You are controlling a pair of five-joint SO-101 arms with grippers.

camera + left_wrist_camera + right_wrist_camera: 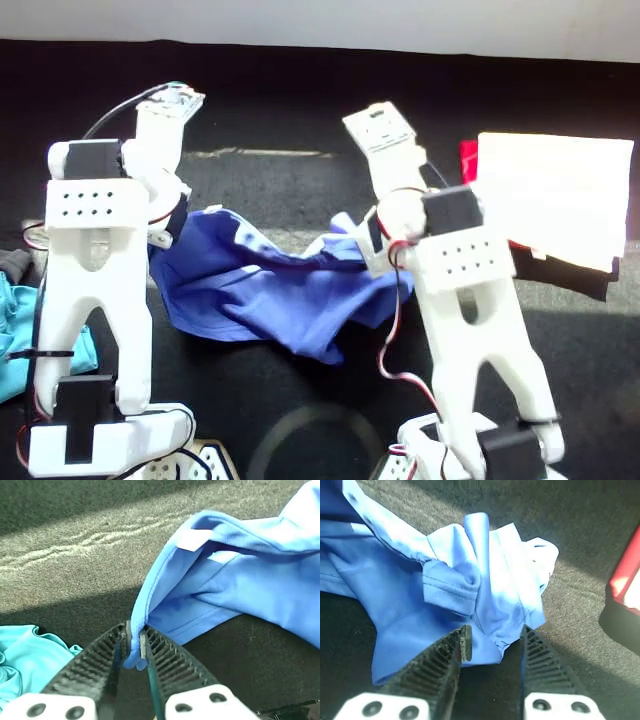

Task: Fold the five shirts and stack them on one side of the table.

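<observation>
Crumpled royal-blue knit shirt (260, 290) lies bunched mid-way across the dark, felt-like surface (300, 100), between the two white arms. It is unfolded, all ridges and loose flaps. Left hand (134, 641) is closed narrow on a hem edge of the blue shirt (240, 580). Its ribbed black fingers (95, 662) pinch a thin fold of cloth at their tips. From the pinch the fabric runs off in a raised ridge, with a small white label (195, 539) showing at a fold farther along. Right hand (495, 637) stands moderately wide, with nothing between its fingers (445, 660). It hangs over a rumpled end of the blue shirt (420, 590), where a sleeve and a seamed hem lap over one another. Cannot tell whether the tips touch cloth. Turquoise cloth shirt (20, 320), loosely heaped, lies at the surface's edge on the left arm's side. In the left wrist view this turquoise shirt (25, 655) is near the left hand and apart from the blue one. On the right arm's side, a flat folded white cloth (555, 195) in strong sunlight tops a stack. A red layer (467, 160) peeks out from under it. In the right wrist view the red layer (625, 582) lies apart from the blue shirt's end, with bare surface (580, 530) between.
</observation>
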